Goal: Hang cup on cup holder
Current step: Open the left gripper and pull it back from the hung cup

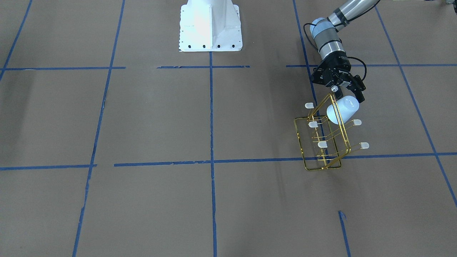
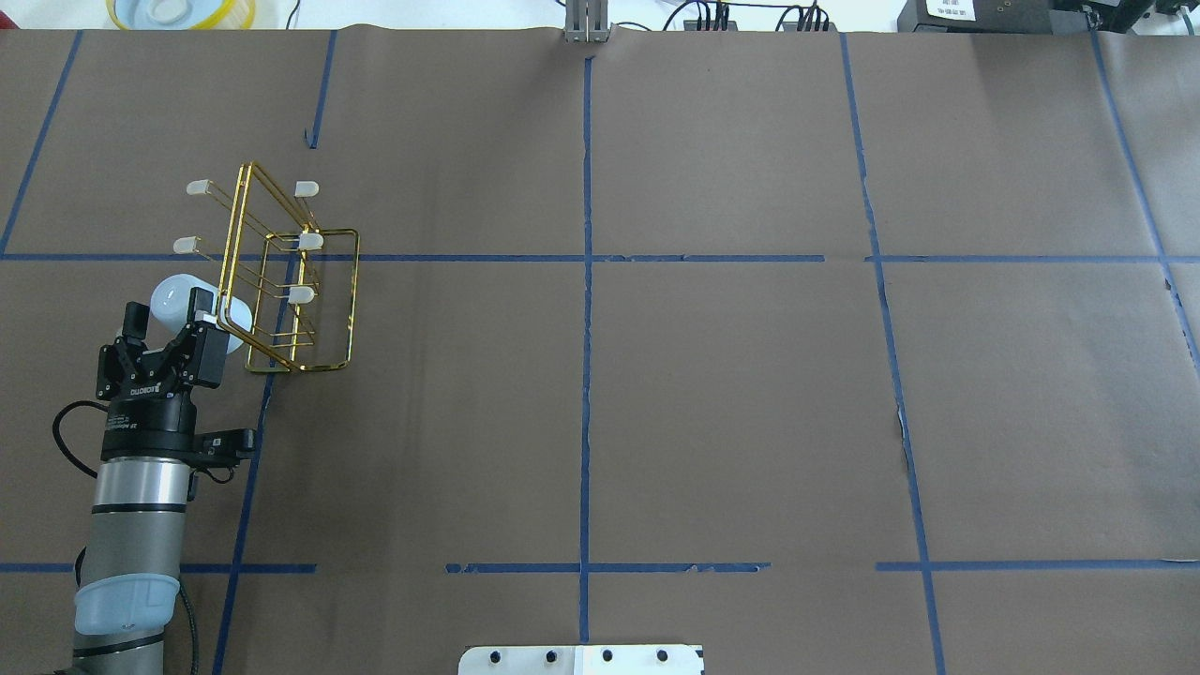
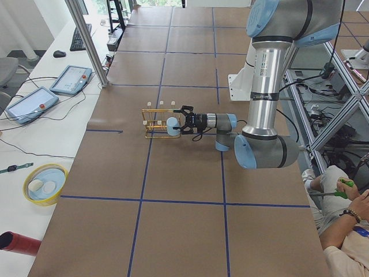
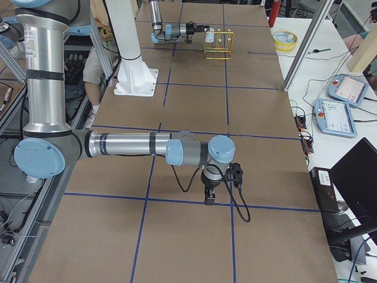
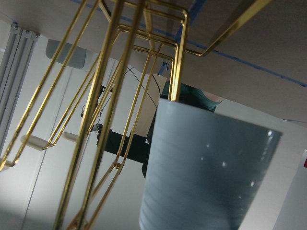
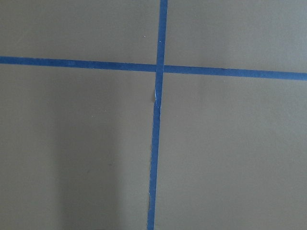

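The gold wire cup holder (image 2: 356, 291) stands on the table's left side and also shows in the front view (image 1: 300, 142). My left gripper (image 2: 171, 317) is open by the pale blue-white cup (image 2: 183, 298), which rests sideways against the rack's near left side. The cup's mouth faces the rack. Five white prong caps show; the cup (image 1: 342, 110) hides the sixth. The left wrist view shows the cup (image 5: 206, 172) close against the gold wires (image 5: 180, 52). My right gripper (image 4: 209, 197) points down over bare table far from the rack; I cannot tell whether it is open or shut.
The robot's white base (image 1: 210, 26) is at the table's middle edge. A yellow-rimmed bowl (image 2: 178, 11) sits on the side bench beyond the rack. Blue tape lines cross the brown table. Tablets and cables lie on the bench (image 3: 34, 104).
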Controlling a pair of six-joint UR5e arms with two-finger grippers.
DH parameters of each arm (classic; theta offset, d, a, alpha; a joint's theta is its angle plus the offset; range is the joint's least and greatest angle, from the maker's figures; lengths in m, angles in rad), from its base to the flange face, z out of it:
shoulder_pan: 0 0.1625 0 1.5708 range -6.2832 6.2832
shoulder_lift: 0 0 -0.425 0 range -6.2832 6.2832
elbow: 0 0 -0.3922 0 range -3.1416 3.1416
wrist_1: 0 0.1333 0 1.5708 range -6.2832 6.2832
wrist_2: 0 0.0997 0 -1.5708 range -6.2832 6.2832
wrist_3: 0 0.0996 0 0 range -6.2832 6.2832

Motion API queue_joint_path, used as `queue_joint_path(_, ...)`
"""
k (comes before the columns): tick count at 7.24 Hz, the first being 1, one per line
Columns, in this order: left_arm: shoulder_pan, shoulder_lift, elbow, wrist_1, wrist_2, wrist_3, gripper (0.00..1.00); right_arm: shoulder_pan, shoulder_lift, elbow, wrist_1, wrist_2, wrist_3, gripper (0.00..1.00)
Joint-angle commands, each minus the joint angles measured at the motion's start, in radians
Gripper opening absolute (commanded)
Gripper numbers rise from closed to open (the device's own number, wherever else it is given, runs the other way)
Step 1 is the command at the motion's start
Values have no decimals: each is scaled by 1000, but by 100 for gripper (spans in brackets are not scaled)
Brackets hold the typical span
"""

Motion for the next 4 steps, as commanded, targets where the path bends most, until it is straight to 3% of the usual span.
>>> queue_joint_path(1,-35,43,-91,0,-42,4,98,0,0,0,0,0,0,100)
queue_joint_path(2,-52,112,-161,-1,-70,3,98,0,1,0,0,0,0,100)
queue_joint_path(4,-160,230,-220,-112,-270,-107,99,0,0,0,0,0,0,100)
